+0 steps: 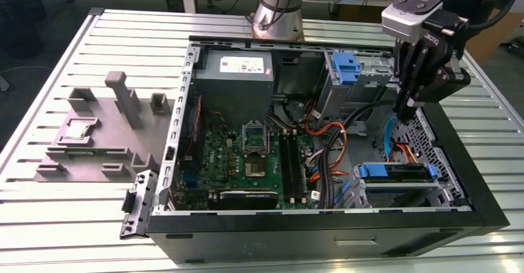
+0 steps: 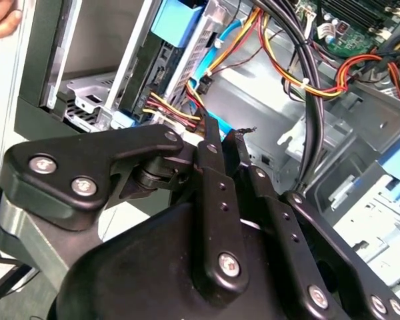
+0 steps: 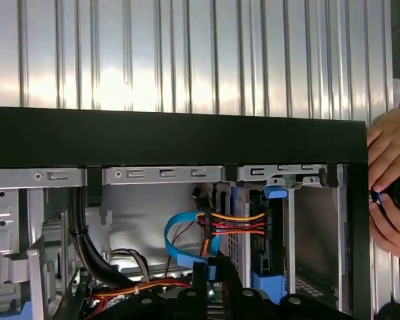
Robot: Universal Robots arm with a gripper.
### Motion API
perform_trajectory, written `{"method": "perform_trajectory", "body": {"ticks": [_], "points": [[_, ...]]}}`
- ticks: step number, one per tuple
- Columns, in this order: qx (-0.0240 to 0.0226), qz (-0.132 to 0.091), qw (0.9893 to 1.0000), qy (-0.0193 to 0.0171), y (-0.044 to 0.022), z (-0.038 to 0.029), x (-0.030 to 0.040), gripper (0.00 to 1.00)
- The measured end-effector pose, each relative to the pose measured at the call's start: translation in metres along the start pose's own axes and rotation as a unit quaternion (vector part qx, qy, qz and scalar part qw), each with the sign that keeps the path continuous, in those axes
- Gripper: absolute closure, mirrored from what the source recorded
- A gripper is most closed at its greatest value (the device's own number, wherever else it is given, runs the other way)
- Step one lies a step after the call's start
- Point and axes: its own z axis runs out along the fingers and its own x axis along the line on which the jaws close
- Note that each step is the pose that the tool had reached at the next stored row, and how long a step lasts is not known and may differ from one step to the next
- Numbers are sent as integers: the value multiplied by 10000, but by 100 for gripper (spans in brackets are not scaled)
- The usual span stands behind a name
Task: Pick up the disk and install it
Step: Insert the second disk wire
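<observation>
One claw point(image 1: 407, 108) is all I carry, and its fingertips point(image 2: 212, 143) sit pressed together on nothing, hanging inside the open computer case point(image 1: 315, 227) above a tangle of cables point(image 1: 327, 139). The disk point(image 1: 399, 171) lies low in the case's drive bay, blue rail up, near the front wall. A person's hand point(image 3: 392, 183) rests outside the case wall, over the ribbed desk point(image 1: 73, 215).
</observation>
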Motion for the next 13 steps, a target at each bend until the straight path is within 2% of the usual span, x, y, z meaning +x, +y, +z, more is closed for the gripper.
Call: {"method": "perform_trajectory", "body": {"ticks": [6, 11, 12, 13], "points": [[-7, 1, 9999, -136, 0, 44, 4, 76], [-11, 2, 9998, -219, 0, 89, 8, 78], [-11, 2, 9997, -232, 0, 99, 11, 84], [-12, 3, 9997, -246, 0, 109, 14, 84]]}}
